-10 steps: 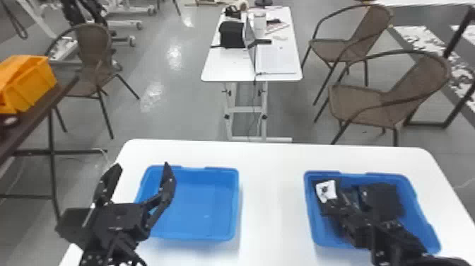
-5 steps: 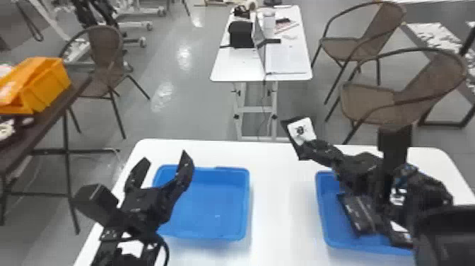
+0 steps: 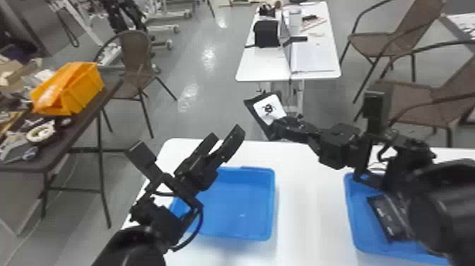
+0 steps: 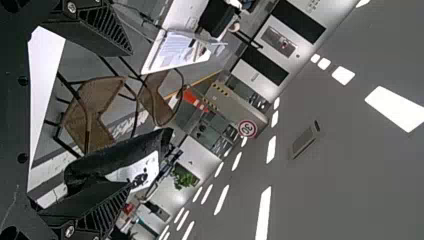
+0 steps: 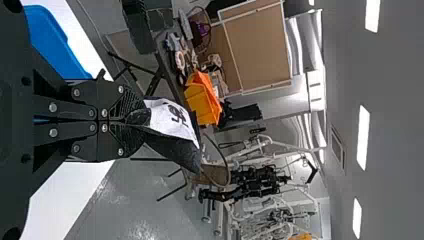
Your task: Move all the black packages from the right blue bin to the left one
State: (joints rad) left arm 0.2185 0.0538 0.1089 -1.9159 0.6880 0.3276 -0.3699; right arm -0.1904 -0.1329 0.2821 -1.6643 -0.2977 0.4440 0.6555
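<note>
Right gripper (image 3: 282, 125) pinches black package (image 3: 268, 109) at worktop's (image 3: 307, 198) far edge.
Right arm angles inward; left gripper (image 3: 225, 136), spread wide, slants toward package.

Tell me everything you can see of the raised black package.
The black package is a flat, flexible-looking pouch with a white label bearing a black figure. The right hand pinches one end, where it bunches; the rest juts out, tilted, in mid-air. From the head camera it appears above the right end of the left blue bin. Nothing else touches it.
</note>
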